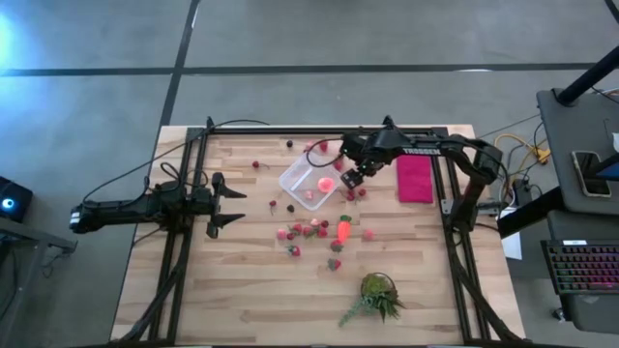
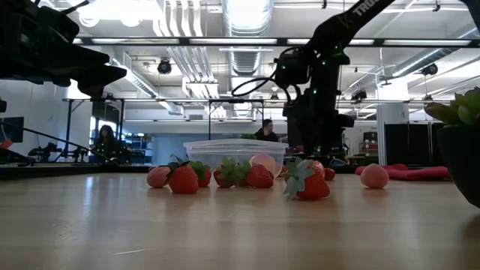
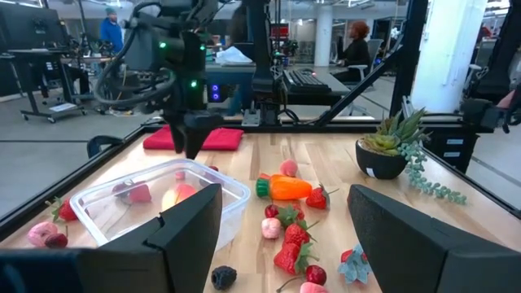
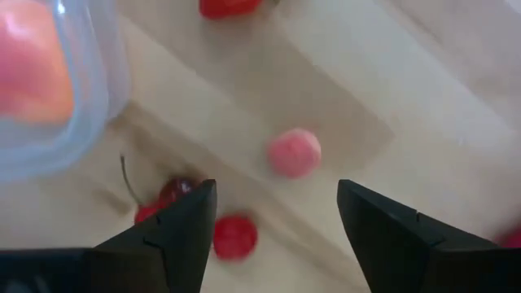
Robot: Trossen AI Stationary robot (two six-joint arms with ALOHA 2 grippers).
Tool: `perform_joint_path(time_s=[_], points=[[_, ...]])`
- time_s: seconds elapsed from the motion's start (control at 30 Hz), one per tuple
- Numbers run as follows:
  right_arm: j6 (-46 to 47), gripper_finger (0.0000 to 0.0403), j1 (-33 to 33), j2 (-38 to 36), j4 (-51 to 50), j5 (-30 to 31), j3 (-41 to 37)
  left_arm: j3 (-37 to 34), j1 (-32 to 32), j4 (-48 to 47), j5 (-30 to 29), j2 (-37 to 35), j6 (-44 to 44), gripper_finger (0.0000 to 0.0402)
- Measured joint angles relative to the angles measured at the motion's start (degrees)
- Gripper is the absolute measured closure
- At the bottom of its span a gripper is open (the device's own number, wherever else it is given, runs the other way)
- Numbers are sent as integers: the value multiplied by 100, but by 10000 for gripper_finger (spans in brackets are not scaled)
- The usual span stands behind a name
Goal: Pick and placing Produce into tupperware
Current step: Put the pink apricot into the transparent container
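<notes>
I see bare wood around the left gripper, so it has free passage there. My right gripper, fingers apart, hangs just beside the tupperware, its wall possibly touching. Scattered produce crowds the middle; the green plant blocks the near edge.
</notes>
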Motion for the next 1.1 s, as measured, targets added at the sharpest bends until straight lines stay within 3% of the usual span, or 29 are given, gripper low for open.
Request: perform_joint_path(time_s=[0.47,1.1], points=[[-342,167,-223,571,151,122,-22,0,0,0,0,2,-1,146],[-188,294,-223,558,156,-216,-31,0,2,2,0,2,0,146]])
